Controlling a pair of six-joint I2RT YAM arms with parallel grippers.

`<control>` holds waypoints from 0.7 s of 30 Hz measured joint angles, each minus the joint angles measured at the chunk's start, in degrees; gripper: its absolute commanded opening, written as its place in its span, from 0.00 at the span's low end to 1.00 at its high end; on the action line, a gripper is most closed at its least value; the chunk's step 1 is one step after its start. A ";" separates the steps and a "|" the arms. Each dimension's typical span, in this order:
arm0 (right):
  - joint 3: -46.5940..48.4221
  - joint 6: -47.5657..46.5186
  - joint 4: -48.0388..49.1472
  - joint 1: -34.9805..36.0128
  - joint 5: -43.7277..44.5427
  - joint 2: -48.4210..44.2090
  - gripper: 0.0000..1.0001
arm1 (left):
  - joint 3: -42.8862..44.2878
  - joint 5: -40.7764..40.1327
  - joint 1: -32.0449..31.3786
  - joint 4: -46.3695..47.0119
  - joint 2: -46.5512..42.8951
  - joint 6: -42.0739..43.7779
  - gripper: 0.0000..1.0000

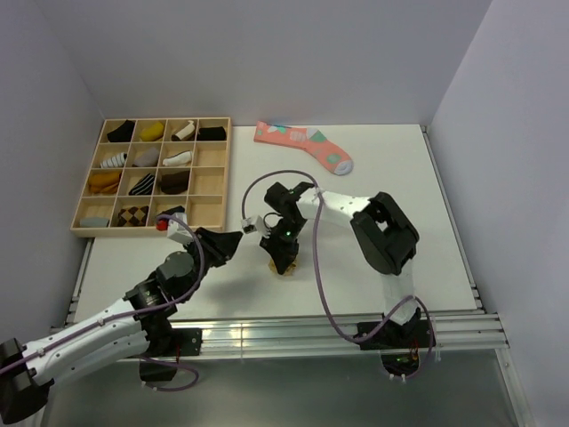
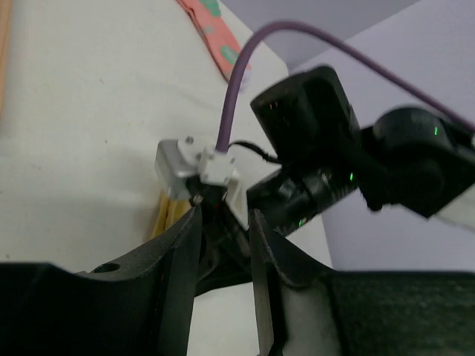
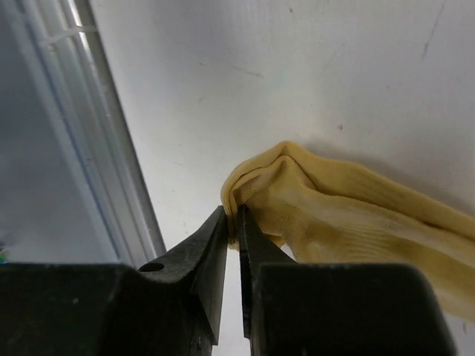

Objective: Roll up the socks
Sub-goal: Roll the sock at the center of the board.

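Observation:
A mustard-tan sock (image 3: pixel 349 208) lies bunched on the white table, and only a sliver of it (image 1: pixel 286 272) shows under the arm in the top view. My right gripper (image 3: pixel 236 215) is shut on the folded edge of this sock, pointing down at the table (image 1: pixel 283 260). My left gripper (image 1: pixel 238 240) hovers just left of the right one. Its jaws (image 2: pixel 223 222) stand apart with nothing gripped between them, and they point at the right gripper's black fingers and a strip of the tan sock (image 2: pixel 162 215). One other loose sock of the task shows.
A wooden divided tray (image 1: pixel 147 231) with several rolled socks stands at the back left. A long pink sock with teal patches (image 1: pixel 307 145) lies at the back centre. The metal rail (image 1: pixel 293 329) runs along the table's near edge, close to the tan sock.

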 measured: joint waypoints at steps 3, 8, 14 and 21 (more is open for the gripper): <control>4.04 -3.93 -6.36 -2.69 -6.49 5.51 0.16 | -3.91 2.23 0.00 4.83 2.40 0.70 0.35; 7.89 -9.40 -15.69 -4.68 -13.18 13.29 0.16 | -8.90 6.93 0.00 13.70 9.11 2.36 0.33; 9.66 -12.52 -22.21 -5.64 -17.38 17.94 0.16 | -12.83 11.45 -0.17 26.47 19.12 4.57 0.36; 9.75 -11.13 -22.53 -6.34 -18.05 18.23 0.16 | -13.57 15.21 -2.93 37.81 29.20 8.00 0.40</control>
